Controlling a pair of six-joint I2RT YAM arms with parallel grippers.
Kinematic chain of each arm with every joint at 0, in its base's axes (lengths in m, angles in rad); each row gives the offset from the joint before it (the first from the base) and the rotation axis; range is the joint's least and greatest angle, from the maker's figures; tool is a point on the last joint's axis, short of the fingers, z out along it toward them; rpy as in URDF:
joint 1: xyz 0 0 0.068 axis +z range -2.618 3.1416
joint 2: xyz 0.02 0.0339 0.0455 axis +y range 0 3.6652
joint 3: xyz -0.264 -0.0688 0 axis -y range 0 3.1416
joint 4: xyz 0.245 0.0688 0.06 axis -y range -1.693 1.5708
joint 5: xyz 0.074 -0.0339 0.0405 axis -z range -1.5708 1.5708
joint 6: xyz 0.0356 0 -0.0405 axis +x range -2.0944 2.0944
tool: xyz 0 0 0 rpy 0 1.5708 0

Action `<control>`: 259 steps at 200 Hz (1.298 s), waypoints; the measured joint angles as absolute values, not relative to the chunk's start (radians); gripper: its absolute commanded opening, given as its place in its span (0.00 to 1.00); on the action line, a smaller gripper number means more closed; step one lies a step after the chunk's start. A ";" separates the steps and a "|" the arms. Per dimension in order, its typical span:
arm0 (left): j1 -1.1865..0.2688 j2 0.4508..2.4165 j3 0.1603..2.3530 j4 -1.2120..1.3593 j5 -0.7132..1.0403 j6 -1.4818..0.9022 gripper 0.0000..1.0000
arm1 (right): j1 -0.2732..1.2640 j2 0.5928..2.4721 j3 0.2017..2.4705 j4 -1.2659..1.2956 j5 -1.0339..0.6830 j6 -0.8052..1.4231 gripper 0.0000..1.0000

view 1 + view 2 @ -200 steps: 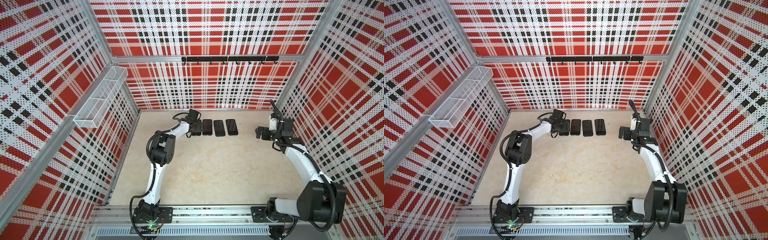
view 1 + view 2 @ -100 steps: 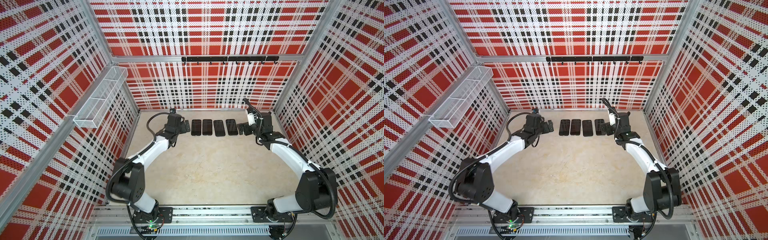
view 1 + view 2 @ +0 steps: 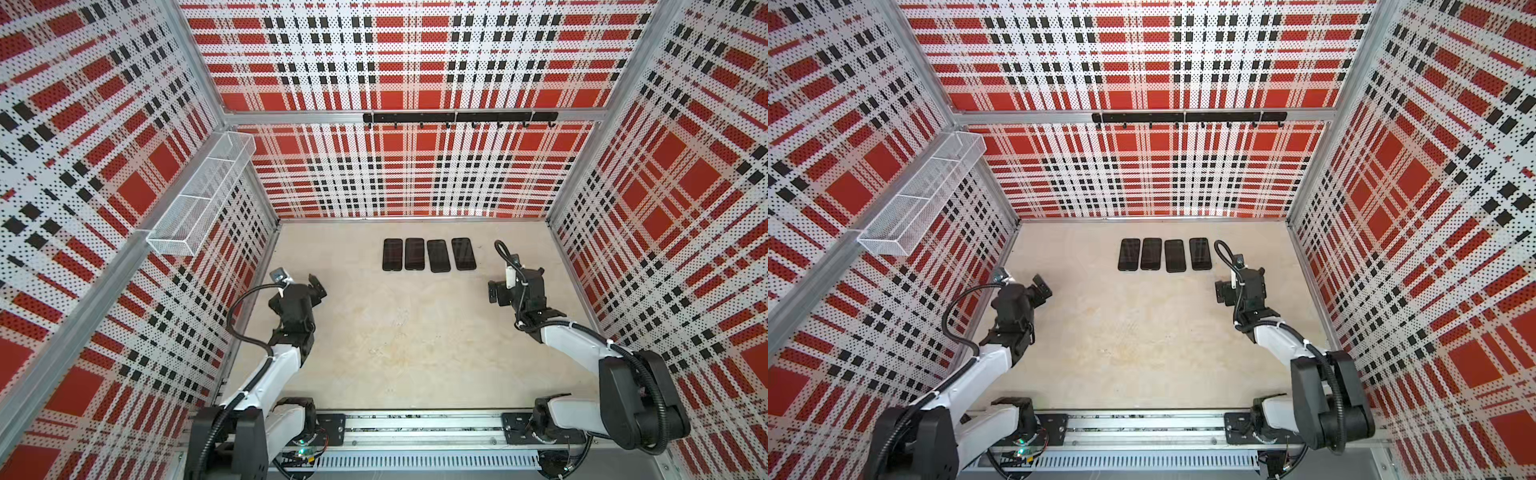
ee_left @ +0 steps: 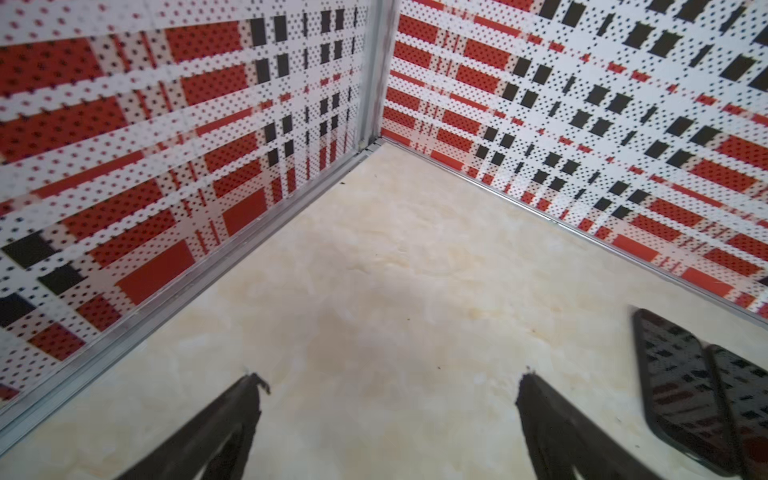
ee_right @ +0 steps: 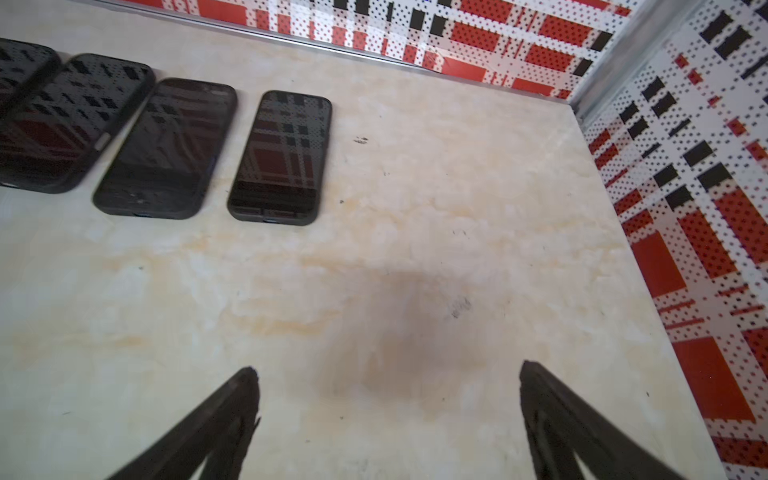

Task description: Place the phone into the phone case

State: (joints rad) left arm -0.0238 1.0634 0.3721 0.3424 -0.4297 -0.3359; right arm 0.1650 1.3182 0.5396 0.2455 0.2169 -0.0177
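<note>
Phones [image 3: 438, 255] [image 3: 1174, 255], four in a row with screens up, lie near the back wall, well apart from either arm. The left gripper [image 3: 318, 286] [image 4: 390, 382] has its jaws spread wide with nothing between them, above bare tabletop [image 3: 395, 353] near the left wall. The right gripper [image 3: 494, 293] [image 5: 386, 372] is likewise spread wide and empty, near the right wall. Both top views show the whole row. The left wrist view catches only two phones at its edge, beside a corner of the plaid walls [image 3: 415, 178]. The right wrist view takes in all four, the farthest cut off. It also shows a dark rim around the phone at the row's right end [image 5: 282, 158], a detail too small to see from above. Whether that rim is a case cannot be told.
</note>
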 measured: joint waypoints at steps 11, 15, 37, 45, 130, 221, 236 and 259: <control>-0.014 1.085 0.332 0.399 -0.437 -0.327 0.98 | 0.161 1.322 0.502 0.301 0.230 -0.019 1.00; -0.012 1.095 0.326 0.415 -0.440 -0.324 0.98 | 0.160 1.325 0.490 0.325 0.234 -0.019 1.00; -0.009 1.197 0.324 0.519 -0.458 -0.290 0.98 | 0.160 1.356 0.436 0.479 0.249 -0.020 1.00; -0.009 1.235 0.324 0.559 -0.463 -0.279 0.98 | 0.160 1.370 0.413 0.548 0.248 -0.021 1.00; -0.010 1.457 0.293 1.017 -0.458 -0.169 0.98 | 0.109 1.552 0.246 1.123 0.229 -0.015 1.00; -0.074 1.582 0.186 1.391 -0.479 -0.055 0.98 | 0.096 1.570 0.250 1.196 0.232 0.020 1.00; -0.074 1.582 0.186 1.409 -0.479 -0.051 0.98 | 0.096 1.570 0.250 1.195 0.237 0.022 1.00; -0.074 1.582 0.186 1.424 -0.479 -0.047 0.98 | 0.096 1.570 0.250 1.195 0.242 0.024 1.00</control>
State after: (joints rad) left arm -0.0738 1.5818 0.1860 1.4242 -0.4793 -0.0475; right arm 0.0956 1.5703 0.2504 1.1954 0.2424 0.0238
